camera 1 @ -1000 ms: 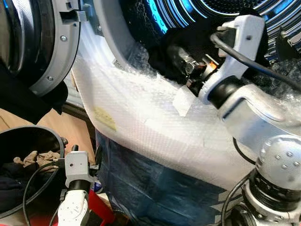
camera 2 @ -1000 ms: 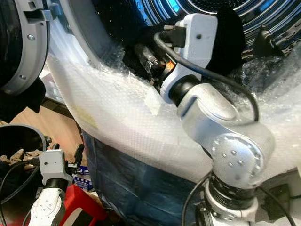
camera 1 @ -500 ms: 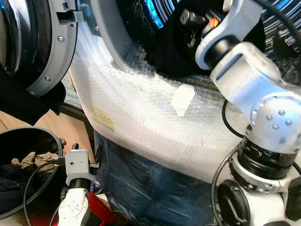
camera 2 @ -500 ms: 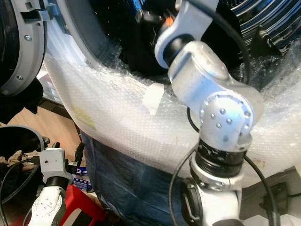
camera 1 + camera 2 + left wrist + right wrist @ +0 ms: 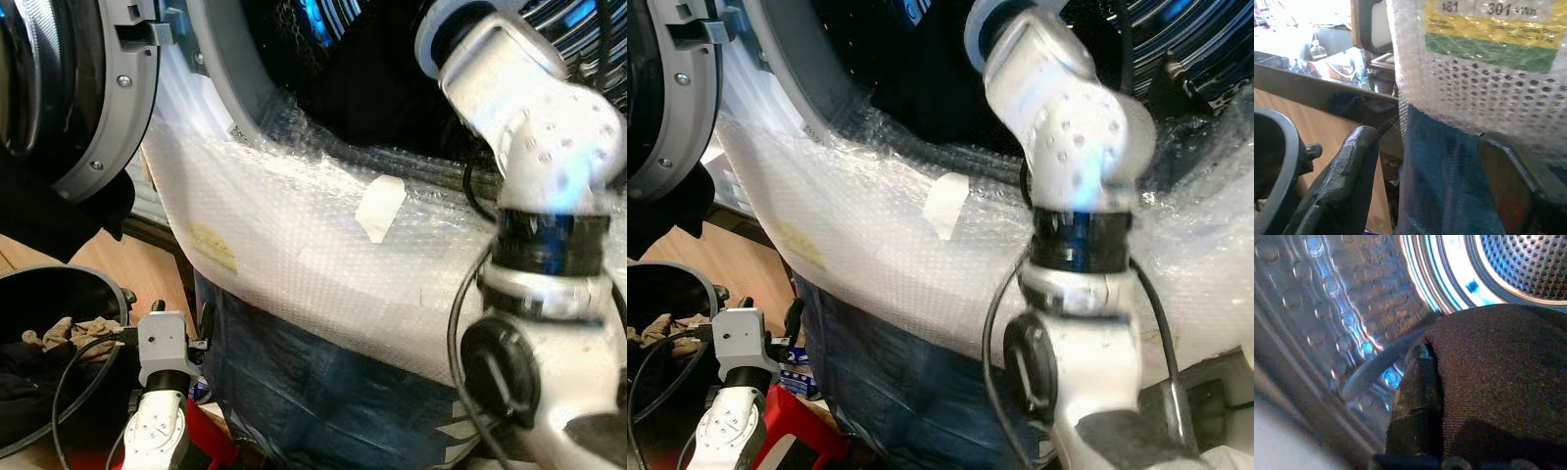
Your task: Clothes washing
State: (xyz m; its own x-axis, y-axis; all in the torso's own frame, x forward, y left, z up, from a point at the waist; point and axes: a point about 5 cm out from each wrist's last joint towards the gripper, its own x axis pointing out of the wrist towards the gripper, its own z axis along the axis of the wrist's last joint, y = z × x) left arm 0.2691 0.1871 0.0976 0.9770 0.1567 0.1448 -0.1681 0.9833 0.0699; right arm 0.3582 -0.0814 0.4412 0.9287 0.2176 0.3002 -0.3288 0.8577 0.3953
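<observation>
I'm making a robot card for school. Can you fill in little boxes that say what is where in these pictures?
place: front of an open washer, its lip covered in bubble wrap
right arm: reaches up into the drum
right end effector: shut on a dark cloth inside the drum
left end effector: open, low down beside the blue wrap, holding nothing
door: swung open on the robot's left
basket: on the floor at lower left, with clothes in it
</observation>
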